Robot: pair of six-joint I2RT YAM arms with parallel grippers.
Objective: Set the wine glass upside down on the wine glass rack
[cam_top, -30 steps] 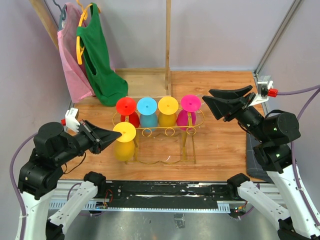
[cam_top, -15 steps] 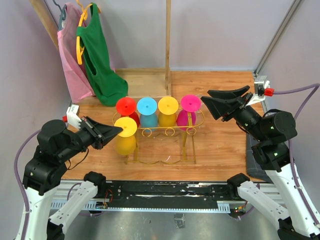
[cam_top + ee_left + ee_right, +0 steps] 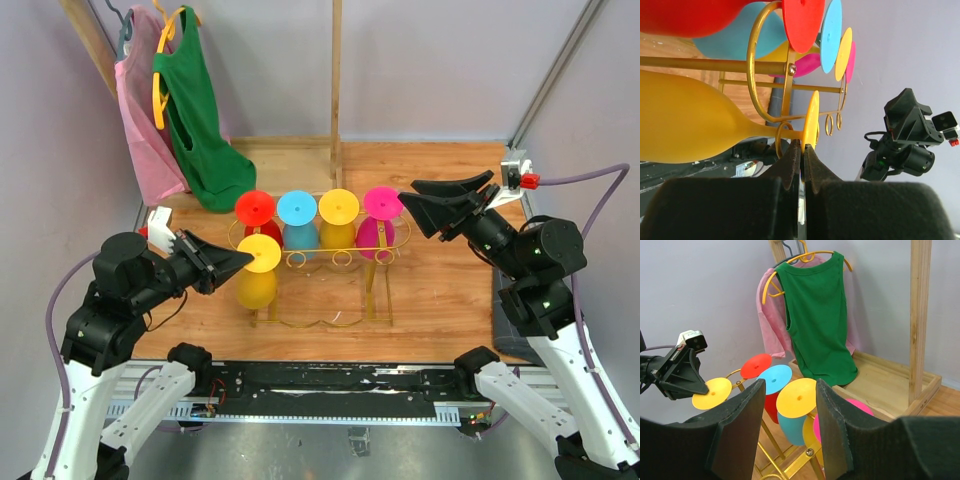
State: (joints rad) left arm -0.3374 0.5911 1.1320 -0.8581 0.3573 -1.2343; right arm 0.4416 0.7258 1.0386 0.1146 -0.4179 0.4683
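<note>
The left end effector [image 3: 801, 146] pinches the yellow wine glass [image 3: 256, 286] by its foot rim, apparently to seat the stem bowl-down in the rack [image 3: 335, 263], while the right end effector [image 3: 412, 198] hovers partly open nearby.

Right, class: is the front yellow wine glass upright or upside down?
Upside down: the front yellow wine glass has its flat foot on top, bowl hanging below the rack; the left hand pinches the foot.

The wooden table [image 3: 440, 290] carries the gold rack [image 3: 372, 288], which stands on thin legs near the middle. A clothes stand's flat wooden base [image 3: 285, 165] rests at the far edge, behind the rack.
</note>
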